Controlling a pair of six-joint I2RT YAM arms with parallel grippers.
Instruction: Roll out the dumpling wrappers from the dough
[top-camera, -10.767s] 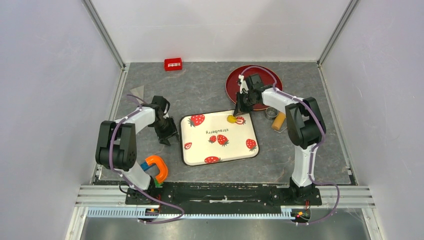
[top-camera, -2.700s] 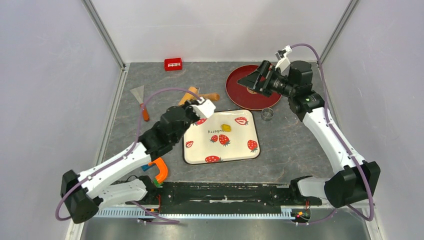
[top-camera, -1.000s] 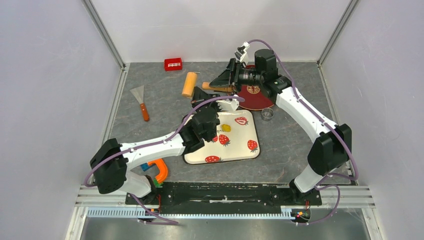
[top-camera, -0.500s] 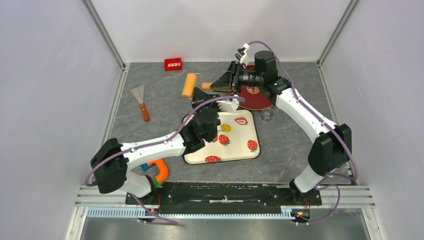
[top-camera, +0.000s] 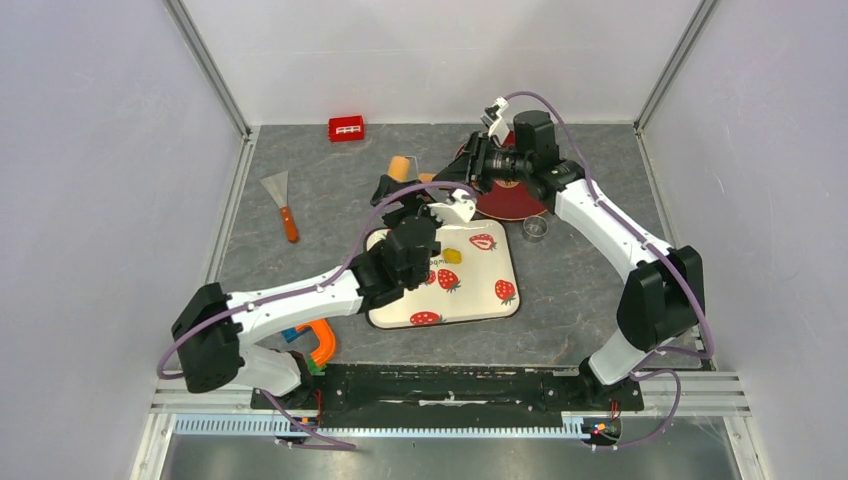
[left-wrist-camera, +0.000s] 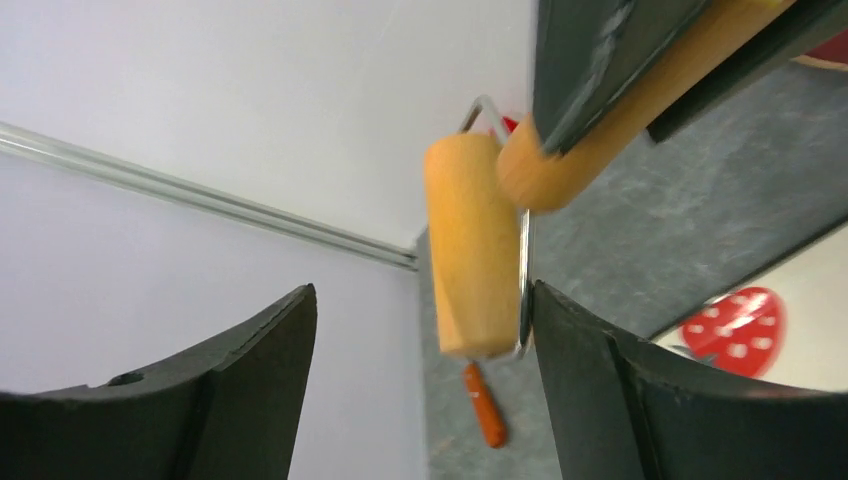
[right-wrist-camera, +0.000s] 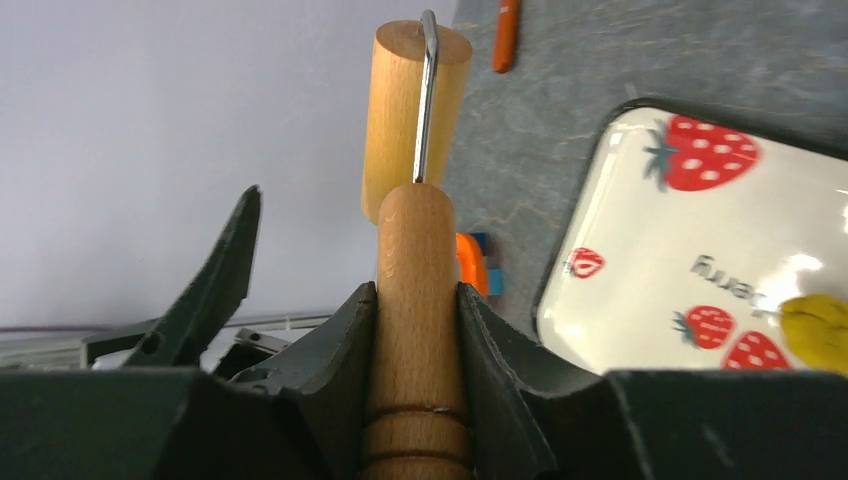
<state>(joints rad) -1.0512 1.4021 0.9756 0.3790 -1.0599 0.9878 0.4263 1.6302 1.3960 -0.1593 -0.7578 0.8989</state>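
Only the upside-down letters "erry" can be read, printed on the strawberry-patterned tray (right-wrist-camera: 650, 240).

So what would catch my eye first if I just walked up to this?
Probably the wooden roller, clamped by its handle in the right gripper towards the far side of the table, with the left gripper standing open right beside it. After that, the white strawberry tray in the centre, with a small yellow lump of dough sitting on it, not yet flattened.
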